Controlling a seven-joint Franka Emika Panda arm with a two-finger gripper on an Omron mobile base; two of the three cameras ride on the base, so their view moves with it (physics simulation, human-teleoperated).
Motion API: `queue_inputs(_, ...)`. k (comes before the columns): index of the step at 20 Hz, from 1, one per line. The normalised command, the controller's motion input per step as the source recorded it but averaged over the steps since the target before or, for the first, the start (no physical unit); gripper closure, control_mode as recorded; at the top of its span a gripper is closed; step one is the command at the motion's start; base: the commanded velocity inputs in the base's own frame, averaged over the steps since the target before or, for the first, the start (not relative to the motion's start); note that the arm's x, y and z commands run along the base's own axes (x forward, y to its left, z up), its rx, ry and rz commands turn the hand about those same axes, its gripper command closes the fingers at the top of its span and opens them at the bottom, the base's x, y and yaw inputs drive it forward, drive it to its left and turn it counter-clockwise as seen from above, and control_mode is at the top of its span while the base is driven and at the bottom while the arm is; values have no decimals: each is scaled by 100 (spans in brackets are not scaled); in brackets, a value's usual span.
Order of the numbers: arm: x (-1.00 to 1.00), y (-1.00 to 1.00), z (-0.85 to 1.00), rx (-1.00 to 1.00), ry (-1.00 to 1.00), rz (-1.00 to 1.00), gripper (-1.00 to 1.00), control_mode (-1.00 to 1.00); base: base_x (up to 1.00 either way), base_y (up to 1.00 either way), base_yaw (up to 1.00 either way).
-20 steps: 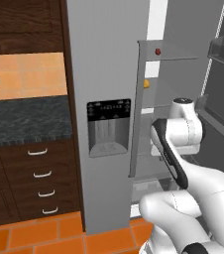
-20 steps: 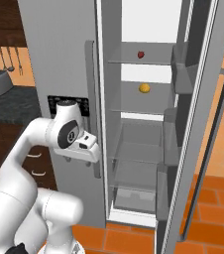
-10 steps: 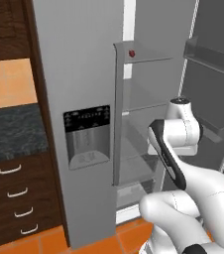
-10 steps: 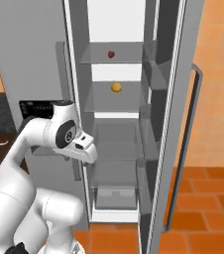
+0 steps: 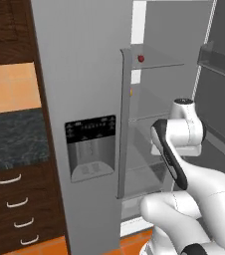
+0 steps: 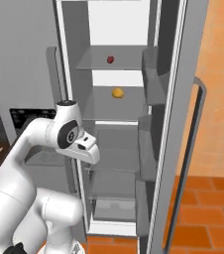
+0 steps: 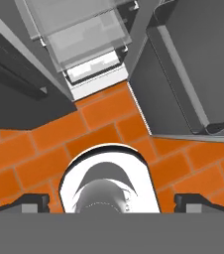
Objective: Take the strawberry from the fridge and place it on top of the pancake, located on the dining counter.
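The strawberry (image 6: 110,59) (image 5: 141,59), a tiny dark-red berry, lies on an upper glass shelf inside the grey fridge (image 5: 79,99), whose right door (image 6: 183,124) stands wide open. My gripper (image 6: 90,158) hangs in front of the lower shelves, well below the berry, and points down at the floor. In the hand view its fingertips (image 7: 32,201) stand far apart with nothing between them, so the gripper (image 7: 112,202) is open. The pancake and the dining counter are out of view.
A small orange-yellow fruit (image 6: 117,93) sits one shelf below the berry. The closed left door carries a black dispenser panel (image 5: 91,147). Door bins (image 6: 148,144) line the open door. Dark cabinets with drawers (image 5: 15,209) stand to the left. Orange tiled floor (image 7: 99,129) lies below.
The whole picture has shifted and the fridge looks larger: the base has driven closer to the open fridge. The arm keeps its folded pose and the gripper stays open.
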Motion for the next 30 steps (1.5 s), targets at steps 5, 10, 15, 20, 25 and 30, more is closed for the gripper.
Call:
queue_inputs(5,0,0,0,0,0,0,-100,100,43,-17,32)
queue_inputs(10,0,0,0,0,0,0,-100,100,45,-5,7)
queue_inputs(15,0,0,0,0,0,0,-100,100,33,-36,5)
queue_inputs(20,0,0,0,0,0,0,-100,100,35,-37,0)
queue_inputs(25,0,0,0,0,0,0,-100,100,40,-21,0)
queue_inputs(30,0,0,0,0,0,0,-100,100,34,-12,0)
